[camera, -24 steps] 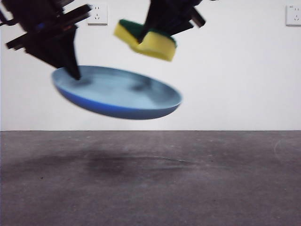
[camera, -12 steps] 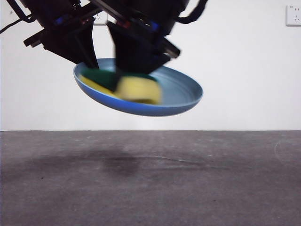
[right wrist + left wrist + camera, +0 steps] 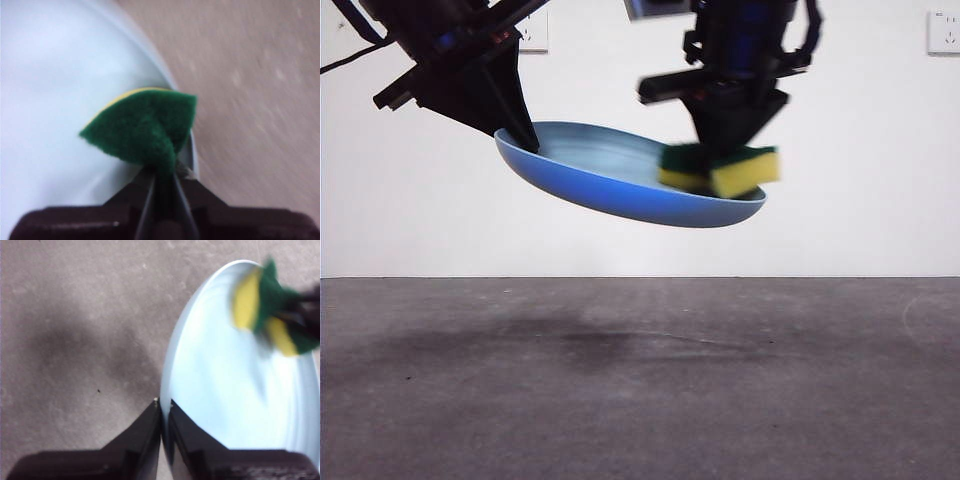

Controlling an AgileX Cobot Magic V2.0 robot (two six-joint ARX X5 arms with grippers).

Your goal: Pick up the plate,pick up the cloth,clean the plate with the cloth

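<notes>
Both claws are clamped: left claw [image 3: 161, 412] on the plate [image 3: 610, 180] rim, right claw [image 3: 162, 175] pressing the cloth [image 3: 720, 170] inside it.

The cloth [image 3: 720, 170] slid from the plate's [image 3: 610, 175] middle to, apparently, its far rim.

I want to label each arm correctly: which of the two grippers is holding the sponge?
The right gripper: its jaws pinch the sponge at the plate's lower edge. The left gripper clamps the plate's rim.

The cloth [image 3: 265, 315] is motion-blurred; the plate is fully inside the front view; both arms run off-frame.
</notes>
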